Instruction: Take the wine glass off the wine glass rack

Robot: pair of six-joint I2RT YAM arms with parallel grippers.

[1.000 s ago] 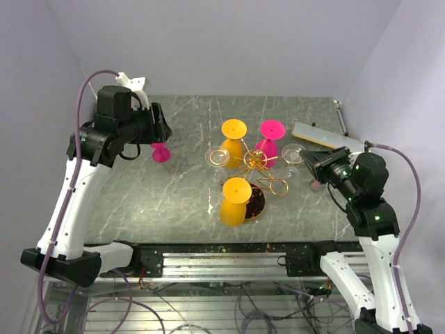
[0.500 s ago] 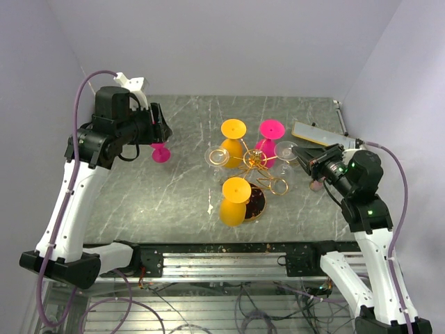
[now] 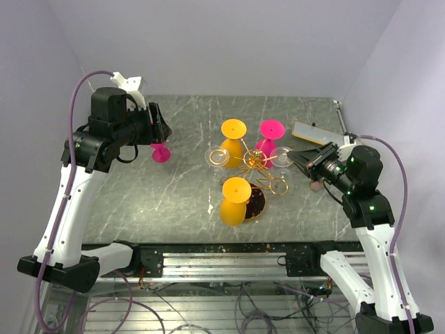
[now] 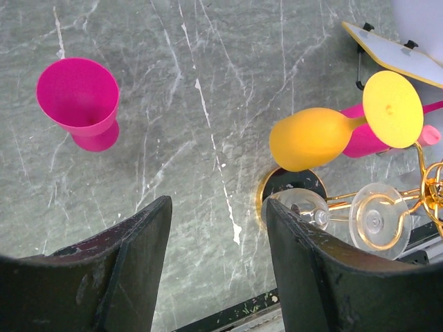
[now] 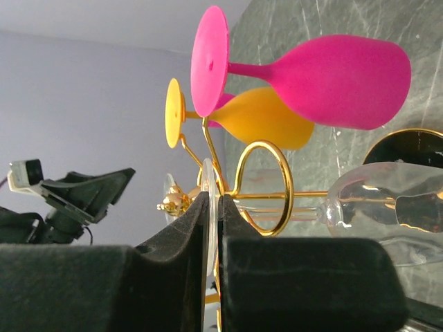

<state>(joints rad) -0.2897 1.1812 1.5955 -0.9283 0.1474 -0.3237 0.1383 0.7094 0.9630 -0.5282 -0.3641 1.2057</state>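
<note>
The gold wire wine glass rack (image 3: 254, 161) stands mid-table on a dark round base (image 3: 259, 203). A clear wine glass (image 3: 281, 156) hangs on its right arm. My right gripper (image 3: 297, 154) is shut on that glass's thin foot disc (image 5: 210, 181), fingers (image 5: 181, 235) pinching it edge-on. The stem runs through a gold loop (image 5: 261, 187) to the bowl (image 5: 377, 207). My left gripper (image 3: 160, 131) is open and empty in the left wrist view (image 4: 218, 211), above bare marble left of the rack.
Two orange glasses (image 3: 233, 202) (image 3: 233, 142), a pink glass (image 3: 270, 138) and a second clear glass (image 3: 217, 157) hang on the rack. A pink glass (image 3: 160, 153) stands on the table at left. A white board (image 3: 316, 132) lies at back right.
My right gripper has moved left toward the rack and turned, and the clear glass's foot has shifted left with it. My left arm has risen slightly.
</note>
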